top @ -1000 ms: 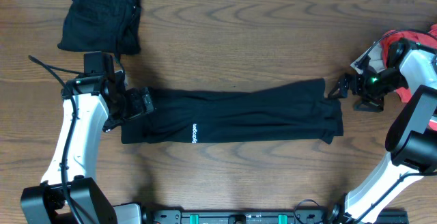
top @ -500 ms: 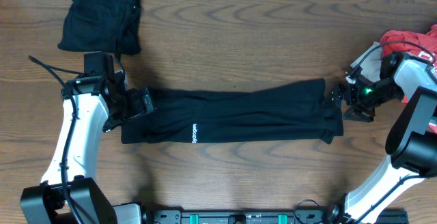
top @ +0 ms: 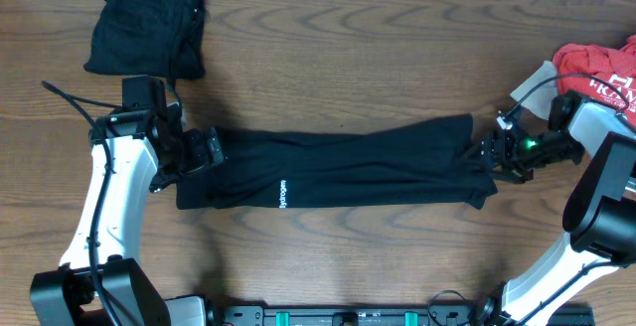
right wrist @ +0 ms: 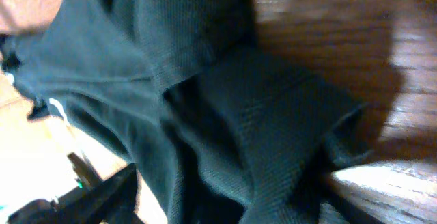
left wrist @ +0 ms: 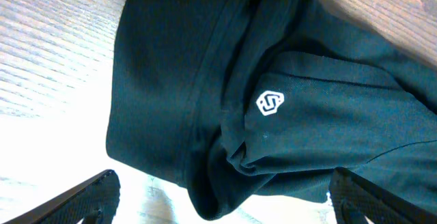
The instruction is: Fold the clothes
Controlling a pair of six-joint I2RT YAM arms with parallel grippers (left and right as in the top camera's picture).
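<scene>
A black top (top: 338,167), folded into a long strip with white lettering (top: 282,193), lies across the middle of the table. My left gripper (top: 211,150) sits at its left end. In the left wrist view the gripper (left wrist: 222,197) is open, with the top's rounded edge (left wrist: 212,190) lying on the table below the fingers (left wrist: 89,200) and a white logo (left wrist: 270,103) above. My right gripper (top: 489,152) is at the strip's right end. In the right wrist view it (right wrist: 229,203) straddles bunched black fabric (right wrist: 273,135), fingers (right wrist: 102,197) still apart.
A folded black pile (top: 149,23) lies at the back left corner. A red tee with white letters (top: 596,68) is bunched at the right edge behind the right arm. Bare wooden table (top: 338,58) shows behind and in front of the strip.
The right gripper has moved left from beside the red tee onto the strip's right end, and its jaws have narrowed. The left arm and the top have not moved.
</scene>
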